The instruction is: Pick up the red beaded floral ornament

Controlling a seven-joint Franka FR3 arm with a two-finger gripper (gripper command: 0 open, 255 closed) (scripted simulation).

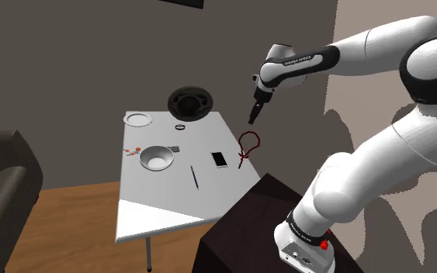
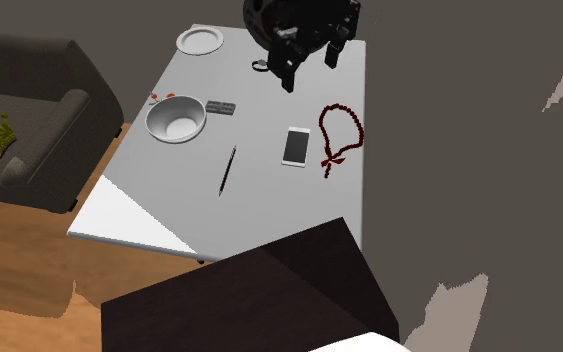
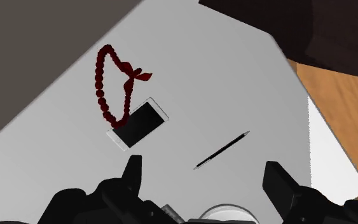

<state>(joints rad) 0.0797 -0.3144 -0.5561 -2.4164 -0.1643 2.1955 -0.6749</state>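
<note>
**Q:** Where is the bead loop to be found, working outward from the stand?

**A:** The table [image 1: 170, 202] is met first. On it the pen [image 1: 195, 177] lies nearest, then the phone [image 1: 220, 159]. The red bead loop [image 1: 243, 155] is laid flat just beside the phone, toward the shoulder view's right and close to that table edge. The claw [image 1: 253, 116] is seen above the table, somewhat farther off than the loop and well apart from it.

**Q:** What is the state of the claw?

**A:** The fingers [image 3: 133, 172] are held apart. Nothing is clasped between them.

**Q:** Which relation is to be settled before descent?

**A:** The offset. In the wrist view the loop is found ahead of the claw, beyond the phone and off to one finger's side, not between the fingers. It is judged that the claw must be drawn back toward the stand and lowered. In the second exterior view the loop's long axis is seen to run near to far along the table edge, with the tassel end nearer the stand. A grip across one strand is judged most likely to hold.
</note>
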